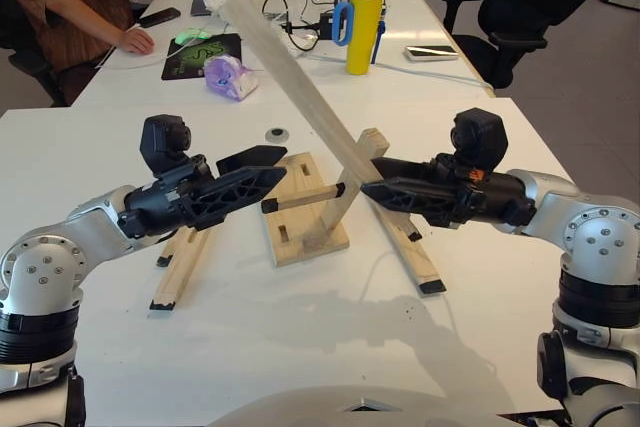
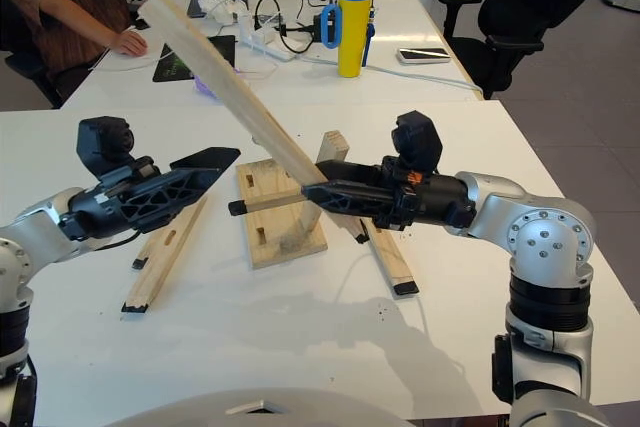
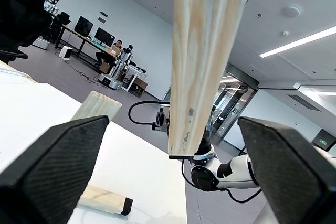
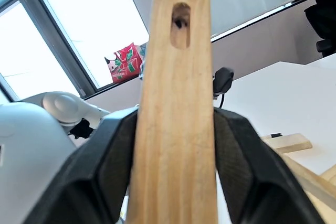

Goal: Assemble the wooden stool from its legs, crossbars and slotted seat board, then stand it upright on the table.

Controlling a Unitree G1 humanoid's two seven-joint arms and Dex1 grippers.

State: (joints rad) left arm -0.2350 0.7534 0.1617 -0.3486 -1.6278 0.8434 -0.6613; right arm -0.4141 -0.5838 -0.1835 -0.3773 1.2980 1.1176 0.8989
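right gripper (image 1: pixel 368 185): clenched on the long wooden leg (image 1: pixel 285 67), a finger pressed to each flat side, above the right edge of the slotted seat board (image 1: pixel 290 244)
long wooden leg: tilted, climbing from the grip up and away over the seat board's far left corner; a slot (image 4: pixel 180 23) is cut in its face
left gripper (image 1: pixel 281 164): released, fingers spread wide with nothing between them, just left of the seat board, tips close to the crossbar's free end
crossbar (image 1: pixel 300 199): roughly level above the seat board, dark-capped end pointing left, other end at the upright leg
upright leg (image 1: pixel 335 215): stands on the seat board, leaning a little; the held leg crosses its top, contact cannot be told
seat board: flat on the white table (image 1: pixel 100 147), slots facing up
spare wooden pieces (image 1: pixel 183 265): lying flat, just left of the seat board
another wooden leg (image 1: pixel 418 257): lying flat, just right of the seat board
yellow bottle (image 1: pixel 362 32): upright, well beyond the seat board's far side
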